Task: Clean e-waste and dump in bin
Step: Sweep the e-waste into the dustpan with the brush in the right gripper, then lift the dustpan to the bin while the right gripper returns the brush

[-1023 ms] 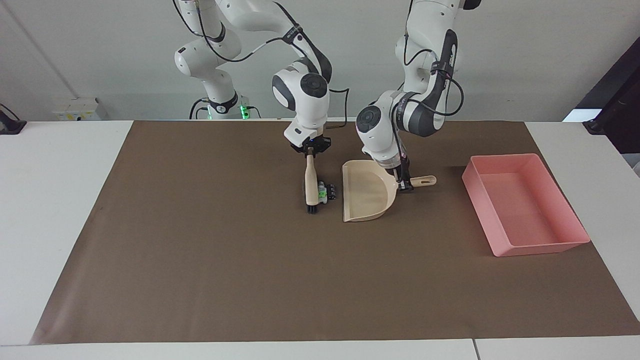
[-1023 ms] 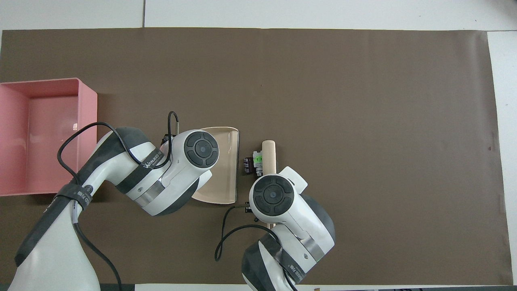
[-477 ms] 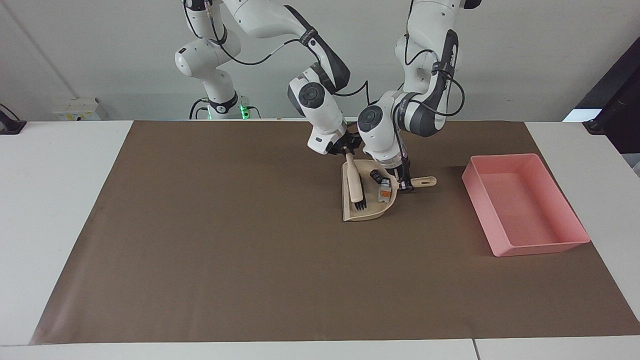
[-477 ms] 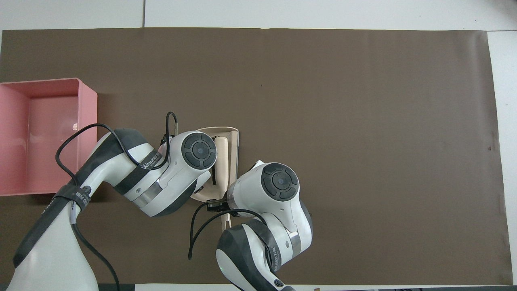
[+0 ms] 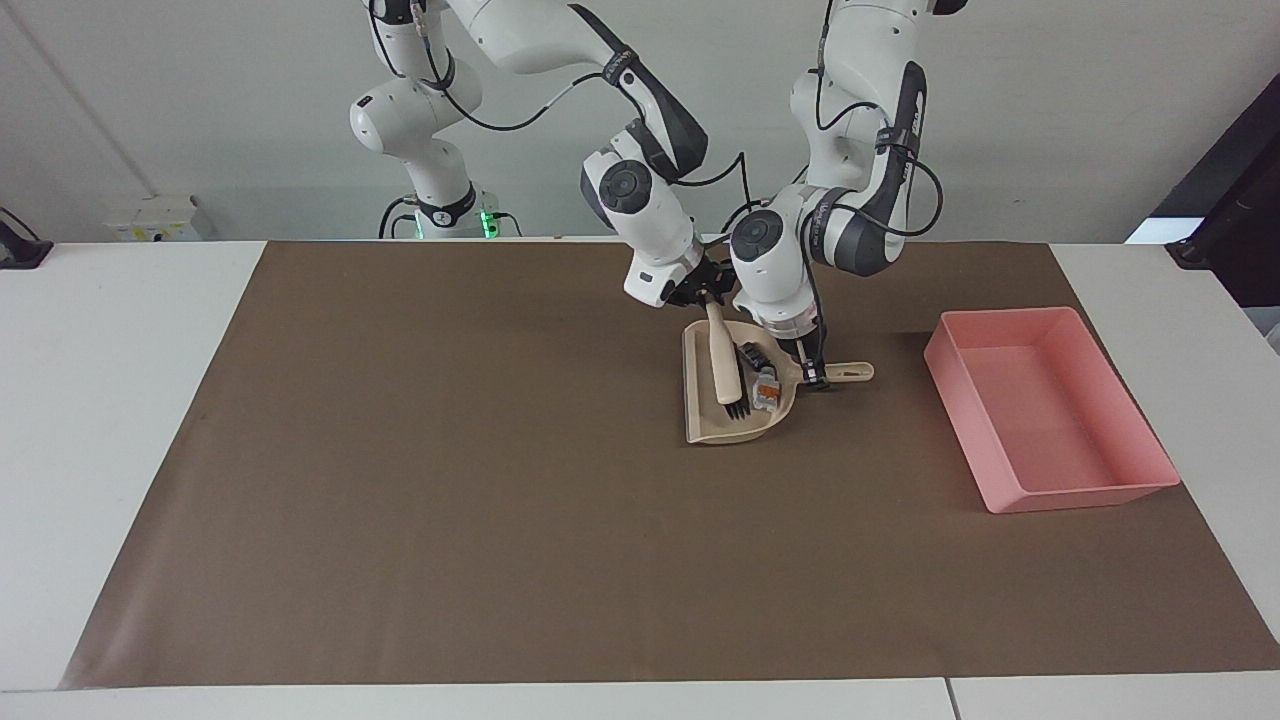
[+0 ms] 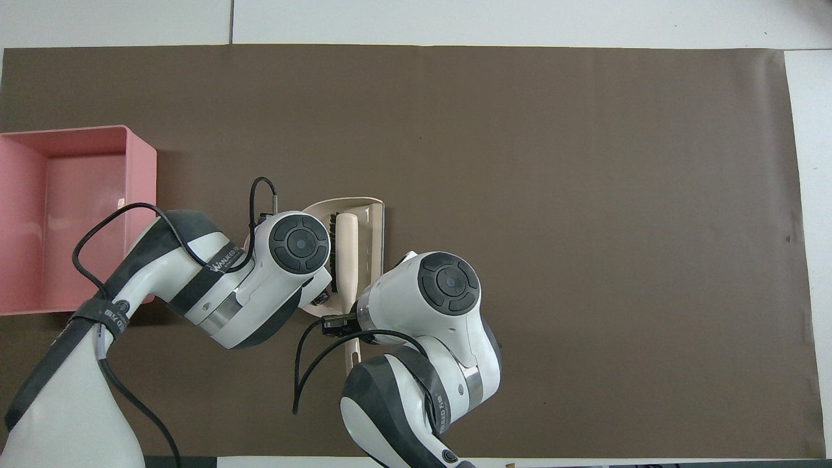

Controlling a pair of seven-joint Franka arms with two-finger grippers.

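The beige dustpan lies mid-table on the brown mat. My left gripper is shut on its handle. In the pan lie the e-waste pieces: a black part and a white part with orange marks. My right gripper is shut on the handle of a wooden brush, whose black bristles rest inside the pan beside the e-waste. The pink bin stands toward the left arm's end. In the overhead view both wrists hide the grippers and the e-waste.
The brown mat covers most of the white table. The two wrists stand close together over the dustpan. Black cables loop from both wrists. Open mat lies between the dustpan and the bin.
The right gripper swept the brush toward the left arm's end, pushing the e-waste off the mat into the dustpan. The brush head now sits deeper in the pan. The left gripper kept its hold.
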